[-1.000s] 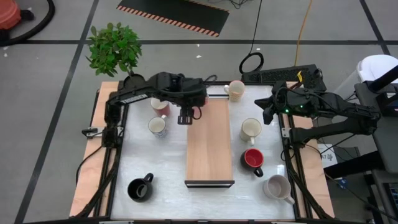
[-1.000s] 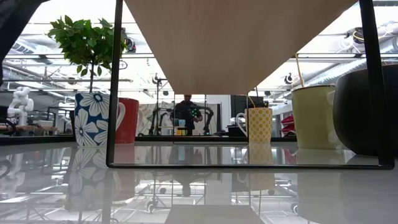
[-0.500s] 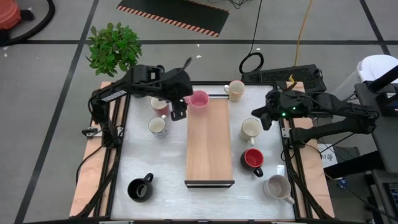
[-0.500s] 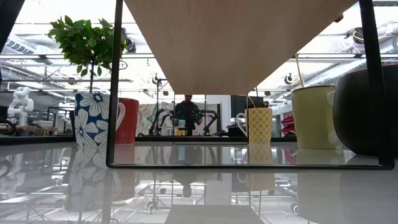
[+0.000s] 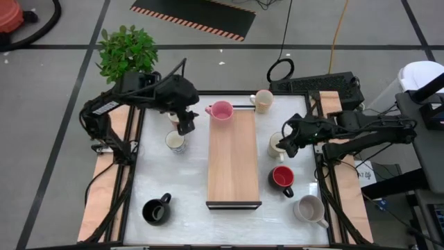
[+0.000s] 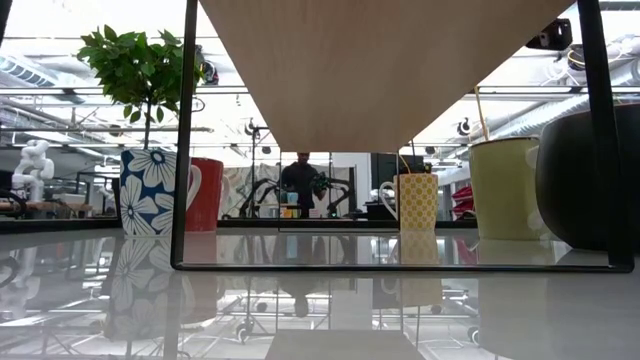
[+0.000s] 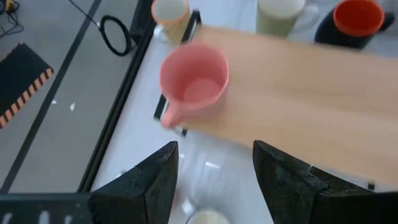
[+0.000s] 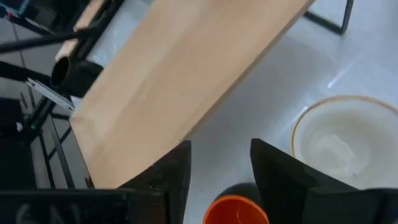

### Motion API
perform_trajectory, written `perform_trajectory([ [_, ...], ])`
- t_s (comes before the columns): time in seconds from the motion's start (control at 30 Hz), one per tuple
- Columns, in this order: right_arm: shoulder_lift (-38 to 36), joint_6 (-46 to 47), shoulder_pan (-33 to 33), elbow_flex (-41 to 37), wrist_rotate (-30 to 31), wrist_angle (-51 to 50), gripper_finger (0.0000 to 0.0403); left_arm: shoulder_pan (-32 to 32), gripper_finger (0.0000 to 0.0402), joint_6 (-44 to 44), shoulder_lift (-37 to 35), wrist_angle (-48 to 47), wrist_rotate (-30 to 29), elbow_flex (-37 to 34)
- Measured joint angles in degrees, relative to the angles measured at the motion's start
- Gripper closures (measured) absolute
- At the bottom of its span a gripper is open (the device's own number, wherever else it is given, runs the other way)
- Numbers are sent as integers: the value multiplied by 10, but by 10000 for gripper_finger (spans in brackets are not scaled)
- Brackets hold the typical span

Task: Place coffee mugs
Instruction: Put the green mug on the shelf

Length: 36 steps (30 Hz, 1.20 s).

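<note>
Pink mug [image 5: 220, 110] stands upright on the upper end of the wooden board [image 5: 234, 163], centre of the high view, with its handle poking off the board's left edge. It looks placed.

Left gripper [image 5: 186, 127] hangs just left of the board, above the flowered mug [image 5: 175, 142]. Its fingers are spread with nothing between them, clear of the pink mug.

Right gripper [image 5: 284, 144] is at the right of the board, right beside the cream mug [image 5: 277, 144]. The wrist view shows its fingers parted and holding nothing, and the mug's rim lies off to one side of the gap, not inside it.

Step in hand (my reading): the right arm picks up the red mug.
- Shift sideways until one finger is inside the rim and one outside, or both straddle the wall.
- Go down straight and keep off the cream mug just above it in the frame.
- Close only once seated. Lift before crossing to the board edge, and set down clear of the pink mug.

Count, high view:
- Mugs in plain sight: 7. These are pink, flowered, black [image 5: 155, 210], red, pale at lower right [image 5: 309, 208], and two cream (one at the top [image 5: 262, 101]).
- Low view shows another red mug [image 6: 205, 195] behind the flowered one, probably hidden under the left arm.
- Board: 1. Potted plant [image 5: 126, 52]: 1. Arms: 2.
</note>
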Motion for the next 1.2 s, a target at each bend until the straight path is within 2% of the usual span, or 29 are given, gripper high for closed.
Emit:
perform_trajectory([
  [0.13,13,-3,26,-2,3,-1,256,3,190,9,-49,14,-8,-96],
  [0.27,29,-9,54,-2,3,-4,258,-2,190,-3,-104,76,-10,-219],
  [0.4,48,2,81,-2,2,-18,259,-19,190,-42,-162,130,-10,-328],
  [0.53,62,27,106,-2,1,-34,259,-47,190,-100,-201,156,-9,-401],
  [0.77,85,52,136,-2,35,-75,259,-84,190,-142,-237,196,-10,-462],
  [1.0,106,48,155,-2,89,-81,259,-96,190,-152,-240,223,-10,-467],
  [1.2,117,73,159,-2,92,-117,259,-102,190,-147,-240,223,-10,-467],
])
